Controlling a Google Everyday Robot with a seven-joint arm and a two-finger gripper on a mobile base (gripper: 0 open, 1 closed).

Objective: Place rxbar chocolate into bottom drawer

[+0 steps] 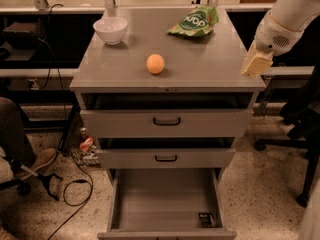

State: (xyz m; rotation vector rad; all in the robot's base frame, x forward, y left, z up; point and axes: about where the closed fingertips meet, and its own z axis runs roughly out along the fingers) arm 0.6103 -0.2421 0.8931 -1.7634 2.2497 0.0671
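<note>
The bottom drawer [165, 199] is pulled open at the foot of the grey cabinet and its flat floor shows. A small flat dark bar with pale marks, the rxbar chocolate [206, 219], lies on the drawer floor near the front right corner. My gripper [255, 64], pale and on a white arm, hangs at the right front corner of the cabinet top, far above the drawer. No dark bar shows at the gripper.
On the cabinet top [210, 64] are an orange ball [155, 63], a white bowl [110, 30] at the back left and a green chip bag [194, 21] at the back. The two upper drawers [166, 121] stand slightly ajar. A person's foot [35, 161] and cables [75, 184] are at the left; a chair base [300, 149] is at the right.
</note>
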